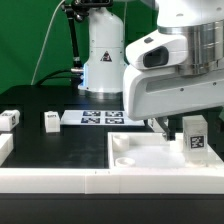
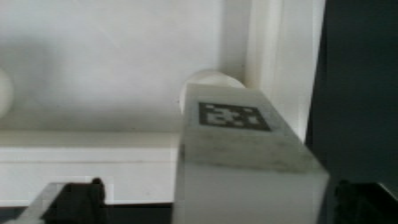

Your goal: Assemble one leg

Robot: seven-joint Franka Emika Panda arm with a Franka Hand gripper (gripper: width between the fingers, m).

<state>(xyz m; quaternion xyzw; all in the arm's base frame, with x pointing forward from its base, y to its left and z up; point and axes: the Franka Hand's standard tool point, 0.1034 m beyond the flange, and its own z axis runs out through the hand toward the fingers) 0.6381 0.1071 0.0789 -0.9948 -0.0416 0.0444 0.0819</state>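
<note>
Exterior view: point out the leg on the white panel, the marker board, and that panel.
leg (image 1: 193, 136), exterior view, its tagged face.
marker board (image 1: 95, 118), exterior view, its middle tags.
white panel (image 1: 160, 160), exterior view, its bare floor.

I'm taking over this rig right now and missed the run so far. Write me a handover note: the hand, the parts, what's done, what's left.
Hand: low over the panel corner, at the leg; grip cannot be told.
Leg: upright at a corner of the white panel, tag visible.
Spare legs and: on the black table, at the exterior view's left.
Done: the leg stands at the corner.
Left: probably check it is seated, then free the hand.
</note>
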